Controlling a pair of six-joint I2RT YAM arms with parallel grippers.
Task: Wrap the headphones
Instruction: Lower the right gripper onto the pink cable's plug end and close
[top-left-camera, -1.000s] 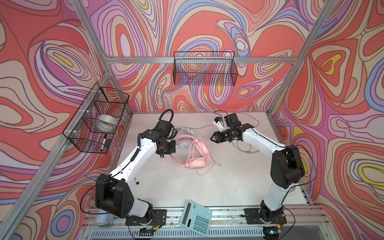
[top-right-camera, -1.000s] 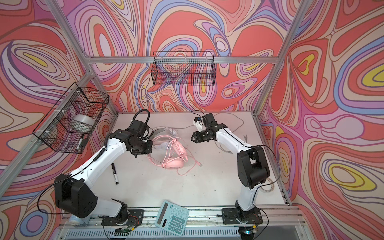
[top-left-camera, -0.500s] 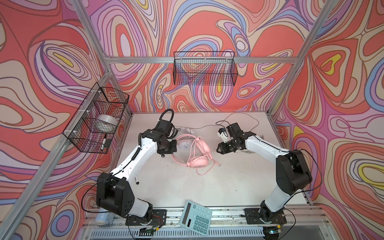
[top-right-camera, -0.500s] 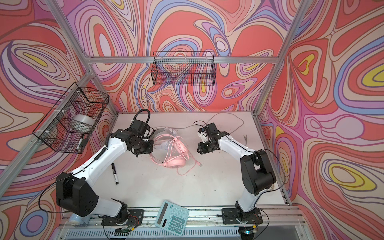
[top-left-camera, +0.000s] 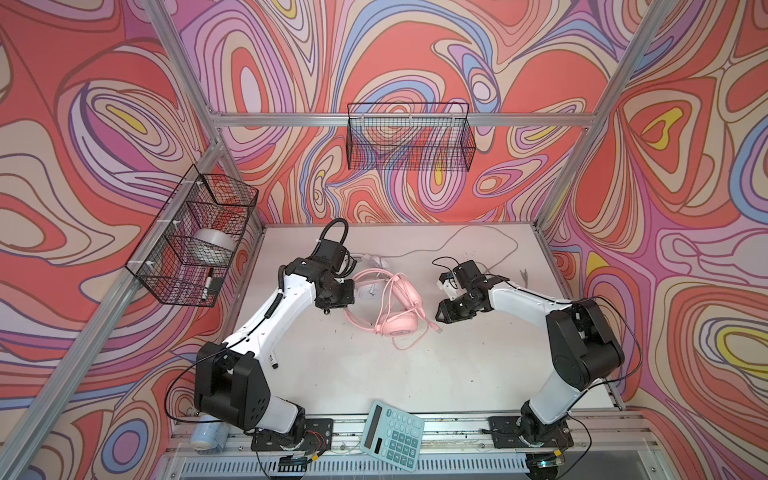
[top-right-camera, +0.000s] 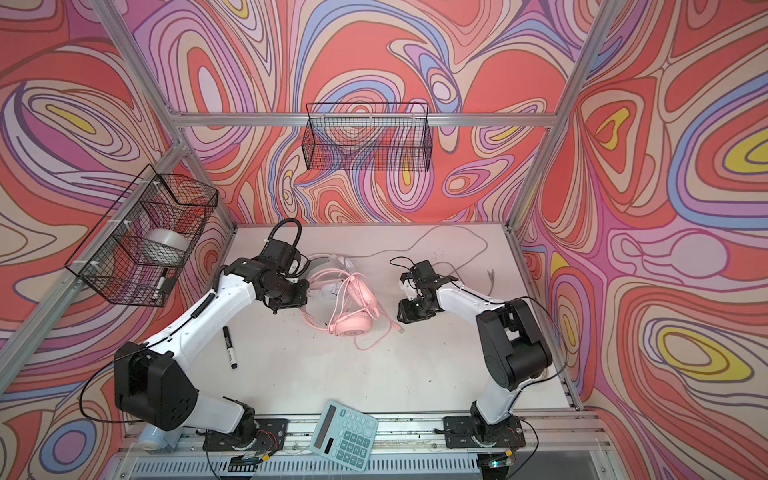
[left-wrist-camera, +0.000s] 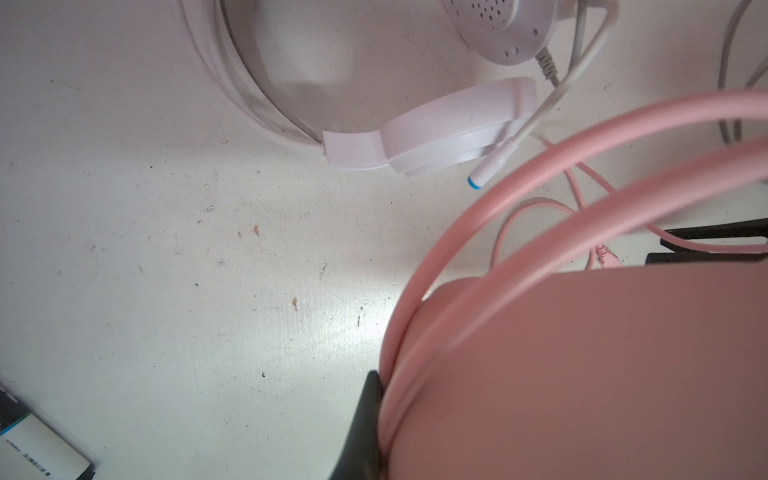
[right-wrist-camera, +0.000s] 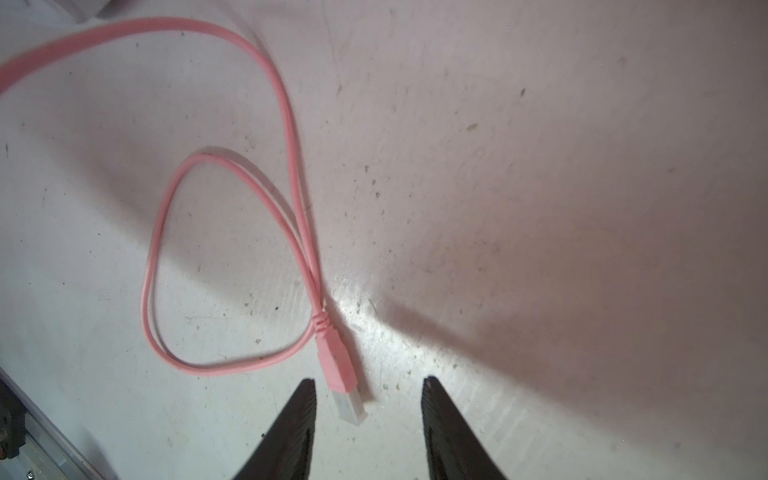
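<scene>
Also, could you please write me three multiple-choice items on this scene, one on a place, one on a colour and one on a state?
1. Where on the table does the calculator lie?
A. at its back edge
B. at its front edge
C. in its middle

2. What colour is the plug by the right gripper?
A. pink
B. grey
C. black

3. How do the right gripper's jaws stand?
A. shut on the plug
B. shut on nothing
C. open, either side of the plug

Answers:
1 B, both top views show it at the front edge, between the two arm bases.
2 A, the right wrist view shows a pink plug on a pink cable.
3 C, the fingertips stand apart with the plug's tip lying between them.
</scene>
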